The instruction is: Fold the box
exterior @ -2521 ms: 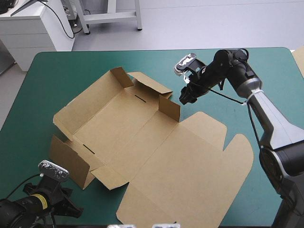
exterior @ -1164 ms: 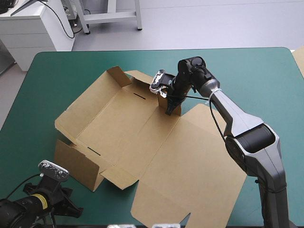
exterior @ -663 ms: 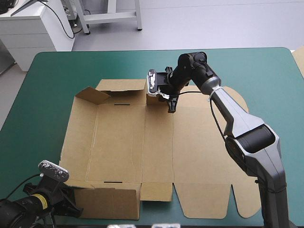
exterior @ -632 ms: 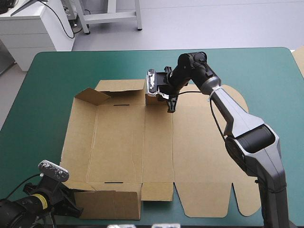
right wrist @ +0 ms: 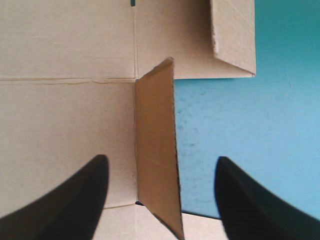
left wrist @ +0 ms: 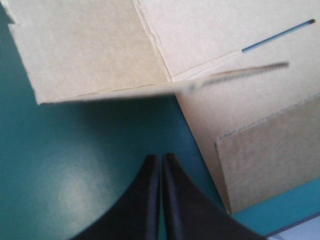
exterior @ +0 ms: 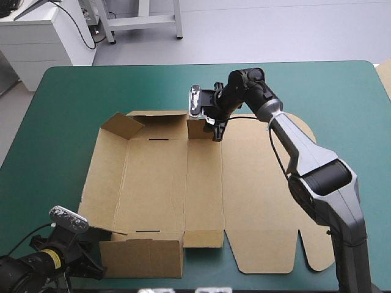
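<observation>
The brown box is lying opened out across the middle of the table, on the teal-green cover. Most of its board is lying flat. Its lid panel is spreading flat toward the table's right side, with rounded ends at the far and near edges.

Along the box's far edge a small tab is standing upright, and at the far-left corner a corner flap is tilting up. At the near-left corner a near wall is standing raised.

Your right gripper is reaching over the box's far edge. In the right wrist view its black fingers are standing wide apart, with the upright tab rising between them; they are not touching it.

Your left gripper is sitting low at the table's near-left corner. In the left wrist view its fingers are pressing together into one point over bare cover, gripping nothing, just beside the box's raised near corner.
</observation>
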{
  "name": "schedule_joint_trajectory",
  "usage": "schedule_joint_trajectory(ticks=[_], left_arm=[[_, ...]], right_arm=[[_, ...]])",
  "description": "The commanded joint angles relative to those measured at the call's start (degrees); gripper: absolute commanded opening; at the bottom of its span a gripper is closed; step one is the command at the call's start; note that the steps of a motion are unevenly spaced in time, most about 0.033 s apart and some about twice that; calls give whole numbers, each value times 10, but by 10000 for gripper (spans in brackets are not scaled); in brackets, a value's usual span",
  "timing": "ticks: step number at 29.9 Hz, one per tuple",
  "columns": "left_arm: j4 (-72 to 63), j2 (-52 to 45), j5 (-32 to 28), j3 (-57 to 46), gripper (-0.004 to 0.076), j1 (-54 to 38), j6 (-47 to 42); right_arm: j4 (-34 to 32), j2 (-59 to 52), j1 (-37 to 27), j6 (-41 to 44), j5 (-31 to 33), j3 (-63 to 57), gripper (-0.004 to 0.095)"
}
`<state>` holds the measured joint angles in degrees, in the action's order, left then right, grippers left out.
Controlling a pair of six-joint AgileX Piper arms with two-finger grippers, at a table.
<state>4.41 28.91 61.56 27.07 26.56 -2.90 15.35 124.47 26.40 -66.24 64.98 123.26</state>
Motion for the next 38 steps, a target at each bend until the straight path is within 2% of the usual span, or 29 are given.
schedule_joint_trajectory(ticks=[1, 4, 7, 11, 16, 17, 21, 29, 33, 38], left_arm=[[-1, 3, -19, 14, -8, 4, -3], [-1, 3, -19, 14, -8, 4, 0], [-1, 3, -19, 14, -8, 4, 0], [-5, 3, -16, 25, -8, 4, 0], [-8, 3, 45, 83, -8, 4, -1], [-12, 3, 62, 97, -8, 4, -1], [-28, 3, 123, 183, -8, 4, -1], [3, 25, 114, 338, -8, 4, 0], [52, 72, 123, 393, -7, 4, 13], [102, 162, 117, 452, 20, 4, 32]], right_arm=[[-8, -43, -2, 41, -26, 21, 760], [-17, -52, -2, 85, -22, 21, 713], [-15, -71, -2, 128, -3, 22, 592], [-12, -99, -2, 134, 36, 26, 356], [-24, -126, -2, 210, 62, 33, 18], [-26, -130, -2, 224, 62, 33, -20], [-27, -135, -3, 264, 62, 33, -16], [-49, -135, -3, 323, 62, 33, -16], [-77, -139, -3, 370, 62, 33, -15], [-84, -153, -3, 373, 62, 33, -15]])
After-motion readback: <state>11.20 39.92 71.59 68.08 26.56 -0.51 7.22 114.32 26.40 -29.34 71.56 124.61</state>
